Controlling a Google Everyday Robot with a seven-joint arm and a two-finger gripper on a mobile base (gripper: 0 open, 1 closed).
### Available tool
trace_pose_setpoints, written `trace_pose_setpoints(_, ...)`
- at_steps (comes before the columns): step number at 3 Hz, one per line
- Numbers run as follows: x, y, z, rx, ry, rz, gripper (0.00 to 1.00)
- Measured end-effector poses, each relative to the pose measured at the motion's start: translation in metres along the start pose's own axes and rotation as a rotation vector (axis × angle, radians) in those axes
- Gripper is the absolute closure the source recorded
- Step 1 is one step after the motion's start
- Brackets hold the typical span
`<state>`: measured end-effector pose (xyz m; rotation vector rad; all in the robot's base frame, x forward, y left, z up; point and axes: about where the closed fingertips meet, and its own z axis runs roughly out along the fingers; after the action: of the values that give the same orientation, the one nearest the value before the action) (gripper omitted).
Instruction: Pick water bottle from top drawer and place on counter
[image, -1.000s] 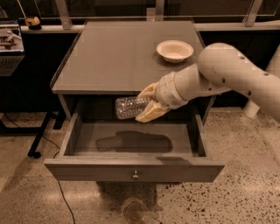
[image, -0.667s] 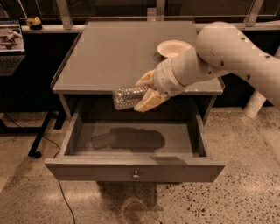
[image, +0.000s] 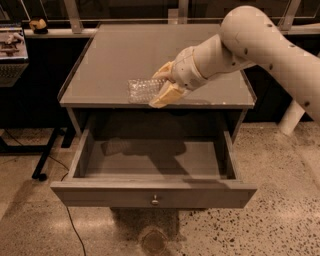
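Note:
The water bottle (image: 141, 90), clear and crinkled, lies on its side in my gripper (image: 159, 86), over the front part of the counter (image: 130, 52). The gripper's tan fingers (image: 163, 95) are shut on the bottle's right end. I cannot tell whether the bottle touches the counter. The cream arm reaches in from the upper right across the counter's back right part. The top drawer (image: 150, 192) is pulled fully out below, with its round knob (image: 155, 200) facing me. Its inside shows only shadow.
A dark stand with a laptop (image: 11, 45) is at the left, and its leg (image: 44, 160) and a cable run along the floor beside the drawer. A white post (image: 290, 117) stands at the right. A small object (image: 36, 24) sits on the back ledge.
My gripper has lifted the bottle from over the open drawer up and back, to over the counter's front part. The arm now covers the white bowl that showed at the back right.

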<state>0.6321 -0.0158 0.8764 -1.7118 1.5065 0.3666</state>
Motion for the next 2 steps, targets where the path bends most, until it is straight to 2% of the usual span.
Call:
trace_pose_setpoints(1,0.014,-0.031,0.032,-0.003,-0.032,0.041,1.00)
trace_pose_setpoints(2,0.024,-0.057,0.072,-0.027,-0.055,0.067,1.00)
